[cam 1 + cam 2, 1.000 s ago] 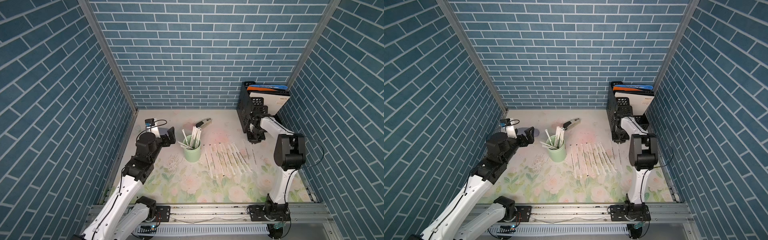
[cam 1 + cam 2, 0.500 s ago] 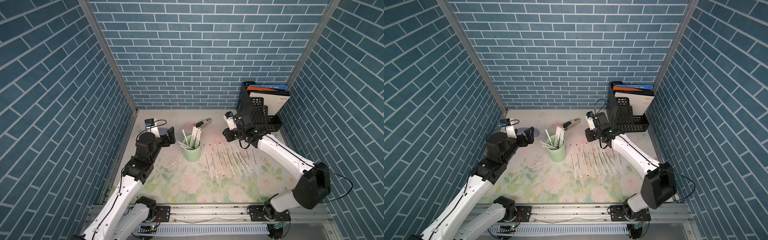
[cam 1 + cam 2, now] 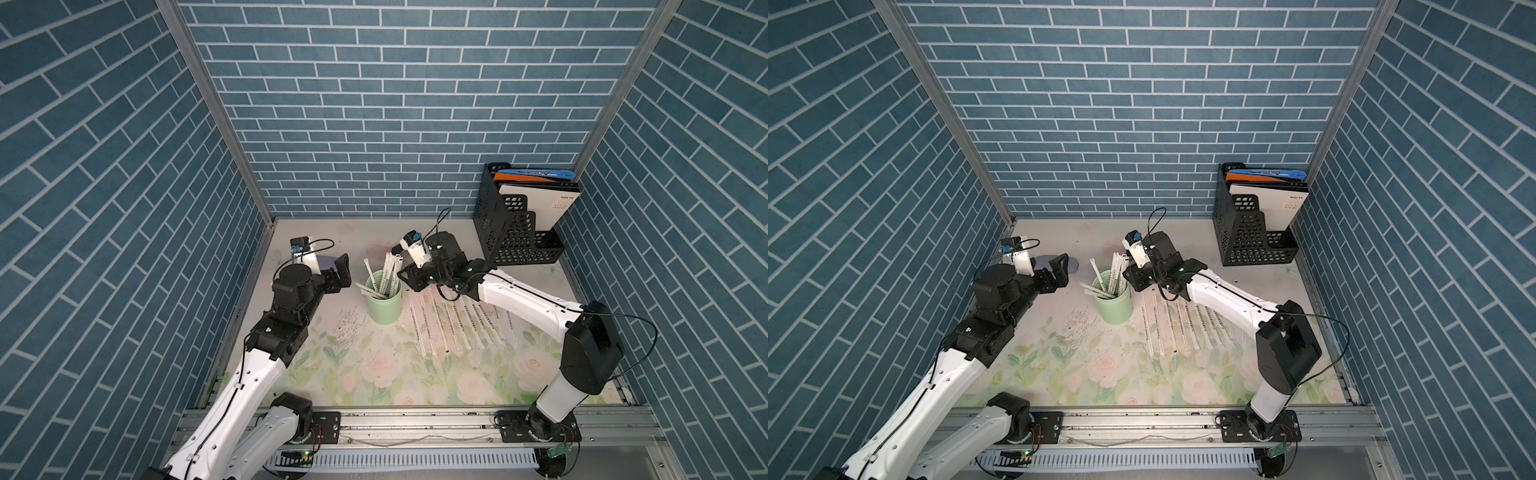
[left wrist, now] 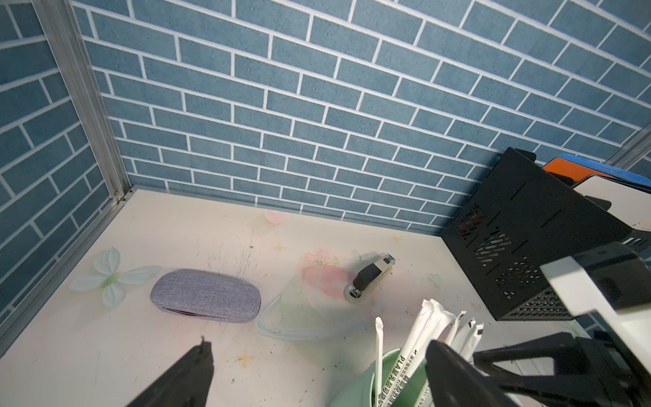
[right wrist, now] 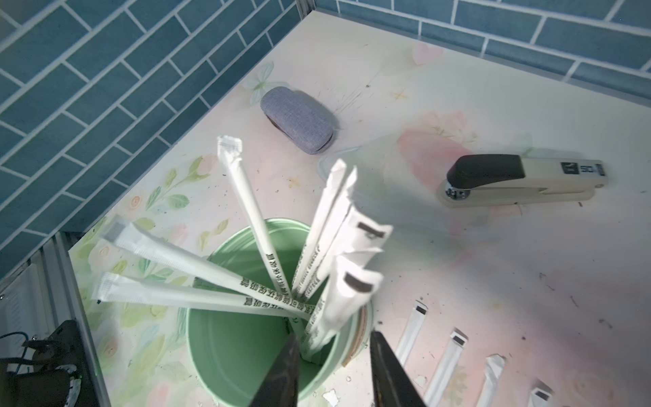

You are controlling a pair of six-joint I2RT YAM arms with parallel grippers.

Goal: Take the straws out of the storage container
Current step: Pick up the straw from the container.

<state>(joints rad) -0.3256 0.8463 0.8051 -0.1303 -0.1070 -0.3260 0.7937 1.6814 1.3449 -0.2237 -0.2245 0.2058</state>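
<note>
– Black right gripper (image 5: 334, 347): closed?
– No, jaws a little apart over the storage container (image 5: 225, 338) rim, some straws (image 5: 324, 239) between them.
– Left gripper (image 4: 318, 347)?
– Wide apart, empty, beside the container. More straws lie on the table (image 3: 374, 374).

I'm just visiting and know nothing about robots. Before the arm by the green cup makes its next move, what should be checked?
1. The storage container stands upright: ok.
2. It holds straws to take: ok, several.
3. The right gripper is open above the rim: ok.
4. Only one straw sits between its jaws: cannot tell, the tips bunch together.
5. The container is steadied: not ok; the left gripper is open beside it, apart from it.
</note>
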